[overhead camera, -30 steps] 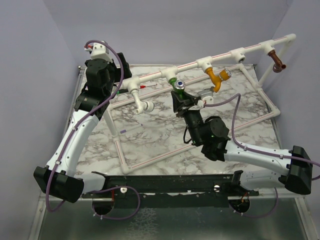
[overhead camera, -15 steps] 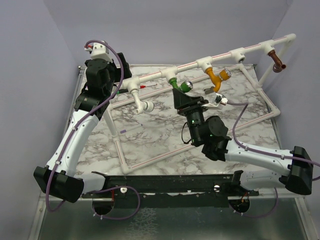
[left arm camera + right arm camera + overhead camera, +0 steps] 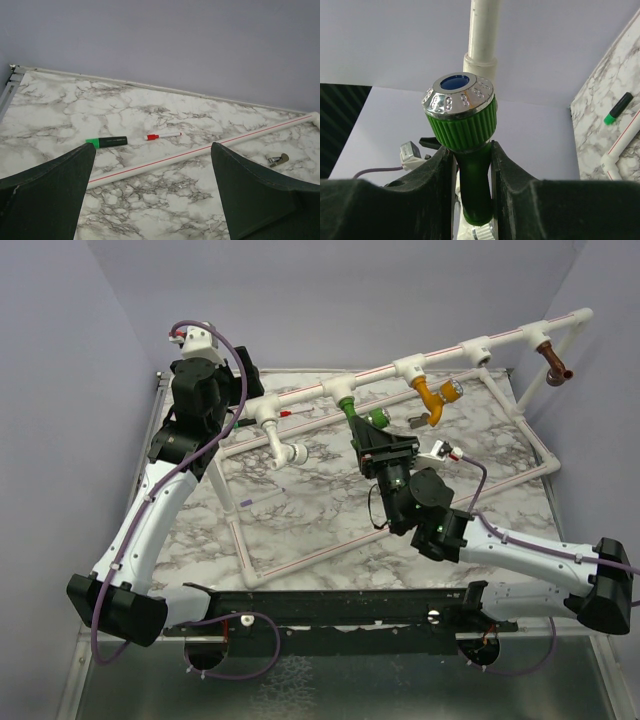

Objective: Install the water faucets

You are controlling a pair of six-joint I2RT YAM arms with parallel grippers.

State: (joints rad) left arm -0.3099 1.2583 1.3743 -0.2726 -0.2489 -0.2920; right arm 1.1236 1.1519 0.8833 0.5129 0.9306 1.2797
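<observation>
The green water faucet (image 3: 362, 420) hangs from a tee on the raised white red-striped pipe (image 3: 450, 350). My right gripper (image 3: 374, 440) is shut on its neck from below. In the right wrist view the green faucet (image 3: 462, 115) stands between the fingers of the right gripper (image 3: 471, 150), its silver end facing the camera. A white faucet (image 3: 285, 445), an orange-yellow faucet (image 3: 432, 398) and a brown faucet (image 3: 553, 360) hang from the same pipe. My left gripper (image 3: 152, 150) is open, with only the table beneath it.
On the marble table behind the left gripper lie a green-capped black marker (image 3: 106, 142), a red-capped white marker (image 3: 162, 135), a small grey metal piece (image 3: 278, 159) and a low red-striped pipe (image 3: 200, 151) of the frame. Purple walls enclose the table.
My right gripper has rolled with the green faucet in it, swinging the silver end to the right. The right forearm shifted slightly right. The left arm has not moved.
</observation>
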